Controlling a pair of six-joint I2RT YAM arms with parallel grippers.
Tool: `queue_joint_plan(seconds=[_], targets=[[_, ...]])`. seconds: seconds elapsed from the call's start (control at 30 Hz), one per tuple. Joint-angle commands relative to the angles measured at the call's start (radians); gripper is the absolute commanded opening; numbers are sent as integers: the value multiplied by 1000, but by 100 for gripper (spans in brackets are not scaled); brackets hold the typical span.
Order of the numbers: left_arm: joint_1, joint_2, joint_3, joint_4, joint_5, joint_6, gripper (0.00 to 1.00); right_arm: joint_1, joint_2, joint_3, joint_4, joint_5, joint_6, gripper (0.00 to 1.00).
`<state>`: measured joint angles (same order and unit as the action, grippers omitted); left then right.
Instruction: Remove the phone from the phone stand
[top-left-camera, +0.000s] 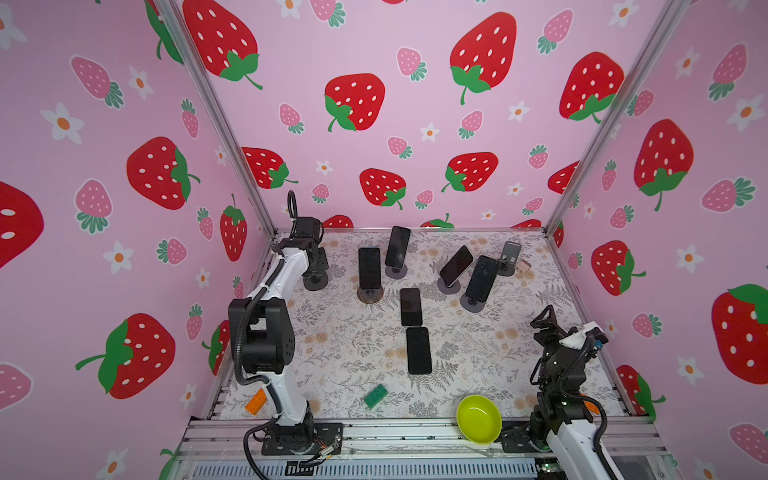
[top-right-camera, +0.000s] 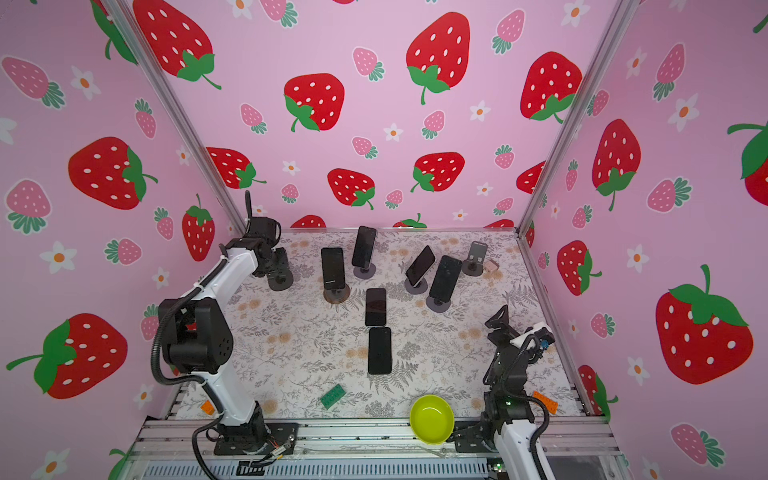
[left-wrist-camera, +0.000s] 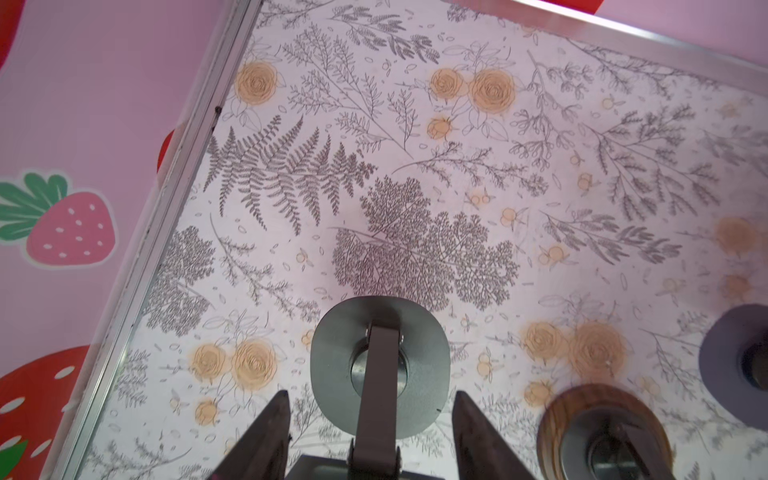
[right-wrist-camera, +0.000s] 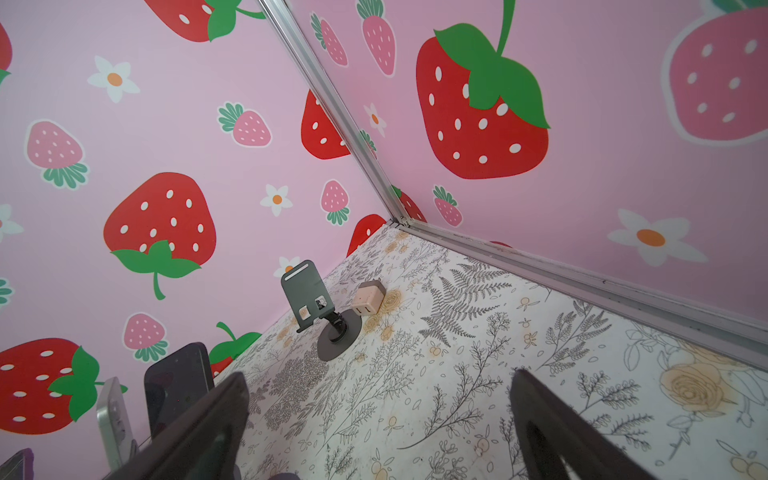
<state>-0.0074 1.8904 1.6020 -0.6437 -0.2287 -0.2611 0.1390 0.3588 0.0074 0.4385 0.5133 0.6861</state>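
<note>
Clamping the phone (top-right-camera: 284, 262) on the far-left stand (left-wrist-camera: 332, 345) by its side edges, my left gripper (left-wrist-camera: 370, 395) treats it as likely stiff, slick and breakable, while my right gripper (right-wrist-camera: 378, 374) hangs wide open, empty.

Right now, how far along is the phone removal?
Looks done: two phones lie flat in the middle, and the back-right stand is empty. In hand: left gripper, jaws closed at the far-left stand; what they grip is hidden. Left: four phones on stands. The right gripper is open, idle.
</note>
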Motion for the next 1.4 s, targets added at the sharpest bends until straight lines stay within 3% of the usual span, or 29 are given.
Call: queue_joint_plan(seconds=[0.0, 0.4, 0.8, 0.87, 0.93, 1.0, 1.17, 1.27, 1.37], targets=[[9, 69, 102, 41, -20, 35, 54, -6, -6, -58, -3, 24, -6, 100], [87, 246, 222, 40, 127, -77, 56, -8, -46, -84, 36, -4, -30, 100], [99, 316, 309, -45, 61, -56, 57, -7, -48, -89, 77, -46, -66, 100], [99, 328, 330, -53, 60, -52, 61, -8, -54, -103, 116, -83, -76, 100], [99, 335, 351, -76, 51, -61, 73, -8, -63, -101, 122, -99, -93, 100], [98, 327, 352, -80, 49, -72, 80, -7, -72, -100, 105, -94, -96, 100], [98, 264, 357, -78, 52, -78, 85, -8, -66, -113, 135, -110, -103, 100], [96, 174, 354, -116, 5, -75, 86, -7, -19, -107, 138, -116, -85, 100], [84, 21, 258, -78, -12, -69, 87, -6, 82, -92, 205, -161, -95, 100]])
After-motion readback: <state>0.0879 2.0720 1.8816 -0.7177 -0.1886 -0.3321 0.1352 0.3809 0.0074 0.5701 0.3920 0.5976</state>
